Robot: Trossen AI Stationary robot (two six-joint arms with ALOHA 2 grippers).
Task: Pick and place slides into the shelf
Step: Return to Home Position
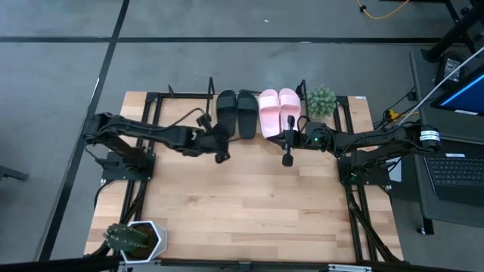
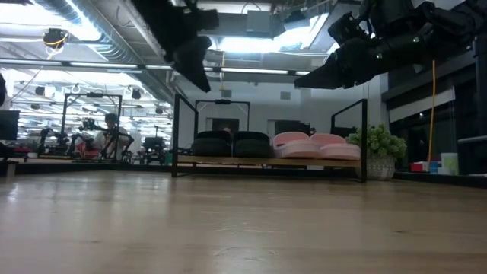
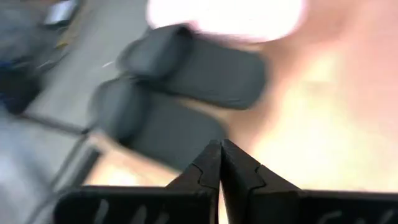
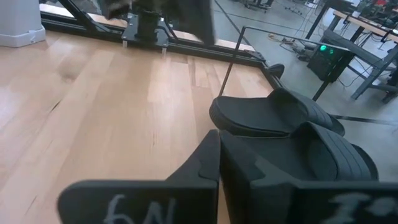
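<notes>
All the slides sit side by side on the shelf (image 1: pixel 257 136) at the table's far edge, their soles on its board. The two black slides (image 1: pixel 237 112) are to the left and the two pale pink slides (image 1: pixel 279 109) to the right. In the low view the black pair (image 2: pixel 228 143) and pink pair (image 2: pixel 316 144) lie between the black end frames. My left gripper (image 1: pixel 220 157) hangs shut just near of the black pair, above the table. My right gripper (image 1: pixel 287 160) hangs shut just near of the pink pair. The left wrist view shows shut fingers (image 3: pixel 221 149) over the black slides (image 3: pixel 186 93).
A green plant (image 1: pixel 321 100) stands at the shelf's right end. A cactus in a white pot (image 1: pixel 136 238) sits at the table's near left corner. The wooden tabletop (image 1: pixel 249 204) stretches bare between the grippers and the near edge. A person (image 2: pixel 110 129) shows far behind.
</notes>
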